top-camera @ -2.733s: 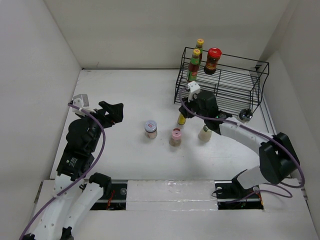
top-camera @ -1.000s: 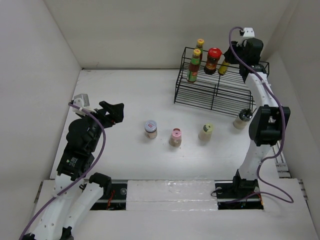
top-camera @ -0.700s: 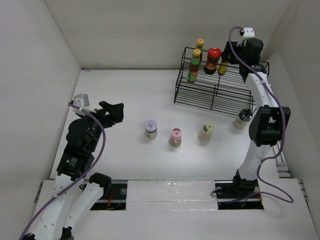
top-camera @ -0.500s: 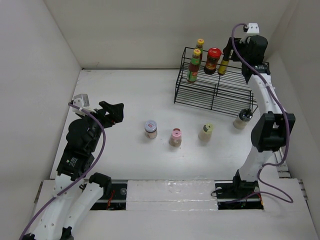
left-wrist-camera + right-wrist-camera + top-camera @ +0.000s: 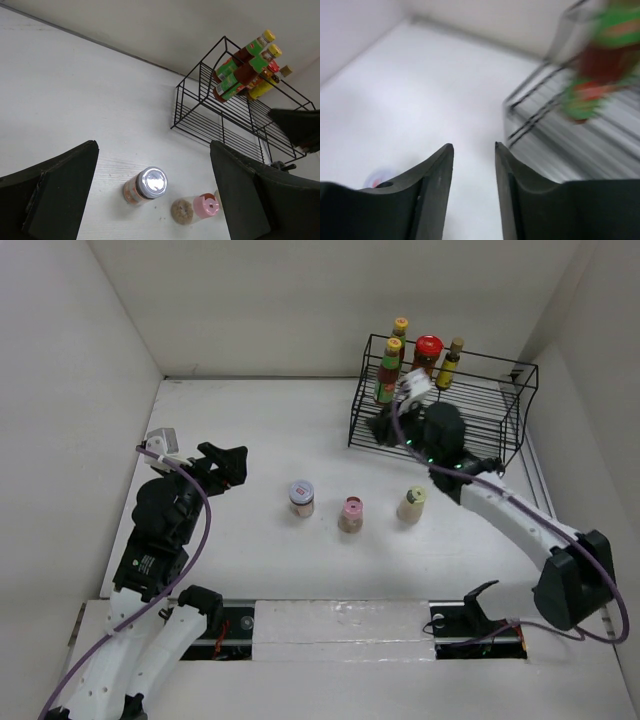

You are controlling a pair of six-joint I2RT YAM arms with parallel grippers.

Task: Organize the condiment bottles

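Observation:
Four condiment bottles stand on the black wire rack's (image 5: 478, 410) top shelf: two yellow-capped red-green sauce bottles (image 5: 389, 370), a red-lidded jar (image 5: 427, 350) and a small yellowish bottle (image 5: 449, 362). On the table stand a silver-lidded jar (image 5: 301, 497), a pink-capped bottle (image 5: 351, 513) and a cream-capped bottle (image 5: 411, 504). The black-capped bottle is hidden behind my right arm. My right gripper (image 5: 384, 426) is open and empty, well above the table by the rack's front left corner; its wrist view (image 5: 473, 146) is blurred. My left gripper (image 5: 230, 462) is open and empty, left of the silver-lidded jar (image 5: 150, 184).
The rack (image 5: 225, 127) fills the back right corner, with white walls close behind and beside it. My right forearm (image 5: 500, 505) stretches across the table in front of the rack. White walls close in the left side too.
My right gripper let go of the yellowish bottle on the rack's top shelf. It swung down and left to the rack's front left corner. The left arm has not moved.

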